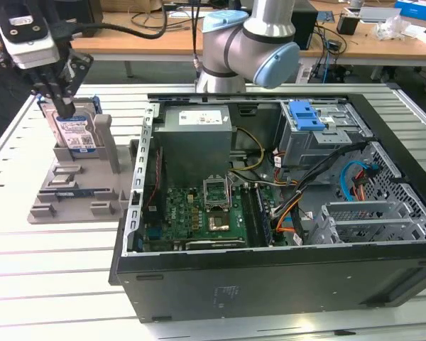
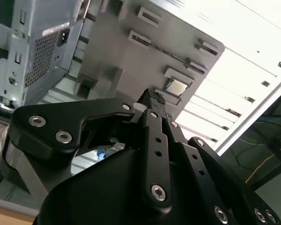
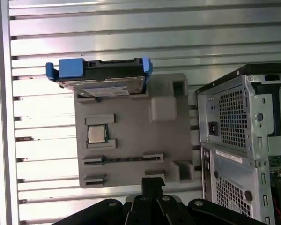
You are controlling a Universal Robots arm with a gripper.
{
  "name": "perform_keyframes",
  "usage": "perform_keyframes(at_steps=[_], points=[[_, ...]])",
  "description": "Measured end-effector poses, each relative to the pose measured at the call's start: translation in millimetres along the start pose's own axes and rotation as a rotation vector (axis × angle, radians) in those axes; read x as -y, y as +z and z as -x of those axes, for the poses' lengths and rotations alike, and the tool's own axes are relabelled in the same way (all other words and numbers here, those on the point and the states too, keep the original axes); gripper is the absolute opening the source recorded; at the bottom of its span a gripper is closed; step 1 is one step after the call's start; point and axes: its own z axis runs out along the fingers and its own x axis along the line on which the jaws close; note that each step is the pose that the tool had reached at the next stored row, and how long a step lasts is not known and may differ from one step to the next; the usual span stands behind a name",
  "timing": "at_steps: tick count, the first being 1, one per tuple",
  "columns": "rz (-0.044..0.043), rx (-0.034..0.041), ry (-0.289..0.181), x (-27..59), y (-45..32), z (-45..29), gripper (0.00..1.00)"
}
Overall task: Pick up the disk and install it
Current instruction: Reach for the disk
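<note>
On the slatted metal table (image 3: pixel 107 37) lies a grey fixture (image 3: pixel 131 136) with the disk (image 3: pixel 103 77) standing on edge at one end, blue rails showing, a processor chip (image 3: pixel 97 134) in a recess nearer its middle, the gripper (image 3: pixel 152 183) above its opposite end, and the computer case (image 3: pixel 234 140) just beside it.

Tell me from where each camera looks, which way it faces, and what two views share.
Exterior view: off the arm, raised, looking down into the open black computer case on the slatted metal table; shows the grey-and-blue arm and black gripper.
First wrist view: on the wrist, facing down past the gripper at the grey holder tray and the silver disk with blue rails.
Second wrist view: on the wrist, looking obliquely past the gripper at the tray.
Shared: both wrist views show gripper, tray, case.
</note>
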Motion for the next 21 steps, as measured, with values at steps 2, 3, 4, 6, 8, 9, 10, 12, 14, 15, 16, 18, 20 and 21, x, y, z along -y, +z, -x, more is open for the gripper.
perform_keyframes(at_steps=[2, 3, 4, 6, 8, 9, 10, 12, 14, 15, 16, 18, 20, 21], points=[[-0.0005, 0.0000, -0.002, -13.7, 5.8, -29.1, 0.11], [-0.0008, 0.0000, -0.002, -17.7, 9.4, -37.2, 0.11], [-0.0008, 0.0000, -0.003, -19.9, 11.8, -41.2, 0.11], [-0.0008, 0.0000, -0.003, -23.3, 14.8, -46.1, 0.11], [-0.0009, -0.0001, -0.004, -28.8, 18.0, -51.7, 0.11], [-0.0008, 0.0000, -0.004, -31.6, 19.5, -54.2, 0.11], [-0.0008, 0.0000, -0.005, -36.5, 21.6, -57.3, 0.11], [-0.0007, 0.0000, -0.006, -51.1, 27.3, -68.1, 0.11], [-0.0007, 0.0000, -0.007, -57.6, 30.8, -70.7, 0.11], [-0.0007, -0.0001, -0.007, -58.8, 31.5, -71.1, 0.11], [-0.0007, 0.0000, -0.007, -59.8, 32.1, -71.2, 0.11], [-0.0008, -0.0001, -0.007, -59.8, 32.1, -71.1, 0.11], [-0.0007, 0.0000, -0.007, -60.0, 32.1, -71.1, 0.11], [-0.0008, 0.0000, -0.007, -60.0, 32.1, -71.1, 0.11]])
